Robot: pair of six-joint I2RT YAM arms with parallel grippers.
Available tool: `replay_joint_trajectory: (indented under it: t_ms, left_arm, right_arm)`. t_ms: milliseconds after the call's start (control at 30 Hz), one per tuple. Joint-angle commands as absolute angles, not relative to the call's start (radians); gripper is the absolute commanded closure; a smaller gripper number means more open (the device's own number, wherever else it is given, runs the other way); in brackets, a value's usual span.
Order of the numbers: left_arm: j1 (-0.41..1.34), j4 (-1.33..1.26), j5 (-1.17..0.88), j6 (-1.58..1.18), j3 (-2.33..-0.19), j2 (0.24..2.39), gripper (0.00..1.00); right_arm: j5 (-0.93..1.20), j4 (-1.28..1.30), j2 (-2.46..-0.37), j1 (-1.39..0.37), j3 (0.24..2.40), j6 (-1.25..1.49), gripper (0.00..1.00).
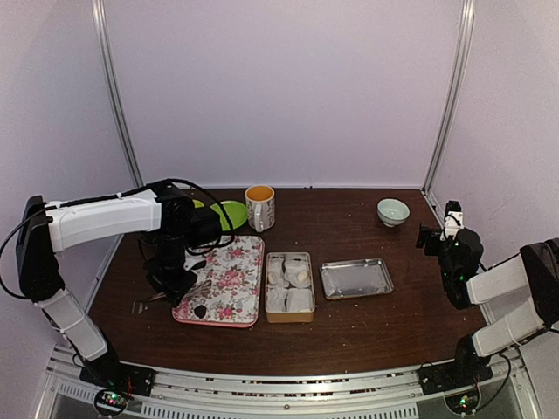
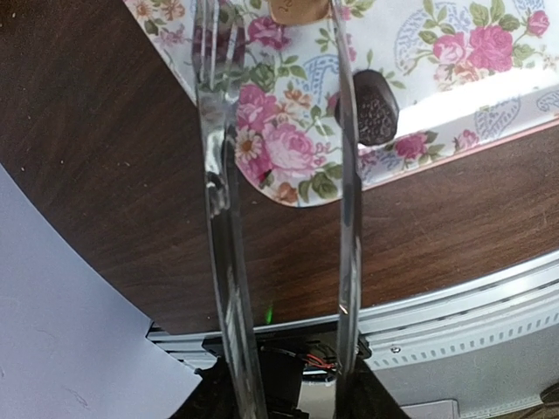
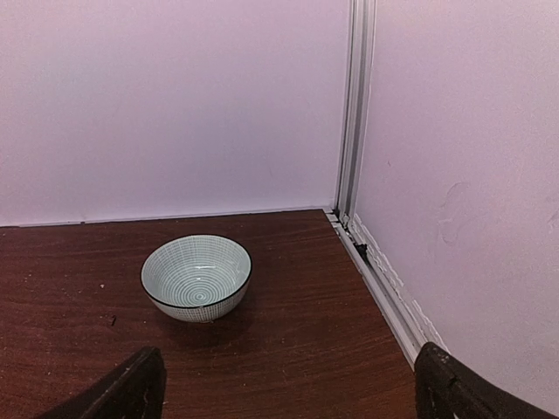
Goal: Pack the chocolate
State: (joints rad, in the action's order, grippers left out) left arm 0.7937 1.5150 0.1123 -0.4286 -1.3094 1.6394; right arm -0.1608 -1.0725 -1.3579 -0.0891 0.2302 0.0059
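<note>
The chocolate (image 1: 200, 310), a small dark lump, lies on the near end of a floral tray (image 1: 229, 271). In the left wrist view the chocolate (image 2: 376, 106) sits just outside the right arm of a pair of metal tongs (image 2: 220, 227), not between the arms. My left gripper (image 2: 293, 397) is part open around the tongs, whose tips reach over the floral tray (image 2: 288, 148). From above, the left gripper (image 1: 172, 278) hovers at the tray's left edge. My right gripper (image 3: 288, 397) is open and holds nothing, off at the right side (image 1: 434, 237).
A tan tin (image 1: 289, 318) holding white wrapped cakes stands right of the tray, with a silver lid (image 1: 356, 278) beside it. A mug (image 1: 259, 207) and a green plate (image 1: 232, 214) stand behind. A striped bowl (image 3: 196, 277) sits back right.
</note>
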Motion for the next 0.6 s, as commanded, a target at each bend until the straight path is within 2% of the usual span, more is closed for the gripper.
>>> replay_joint_trajectory:
  t_ms: [0,267,567]
  left_arm:
    - [0.806,1.551,0.121,-0.468,-1.291,1.612,0.58]
    - [0.834,1.532,0.117,-0.469,-1.290,1.617,0.57]
    - [0.836,1.515,0.124,-0.466,-1.272,1.620,0.62]
  right_arm:
    - [-0.175,-1.094,-1.359,-0.084,0.247,0.012,0.00]
    - [-0.175,-1.094,-1.359,-0.084,0.248,0.012,0.00]
    - [-0.175,-1.094,-1.359,-0.084,0.248,0.012,0.00]
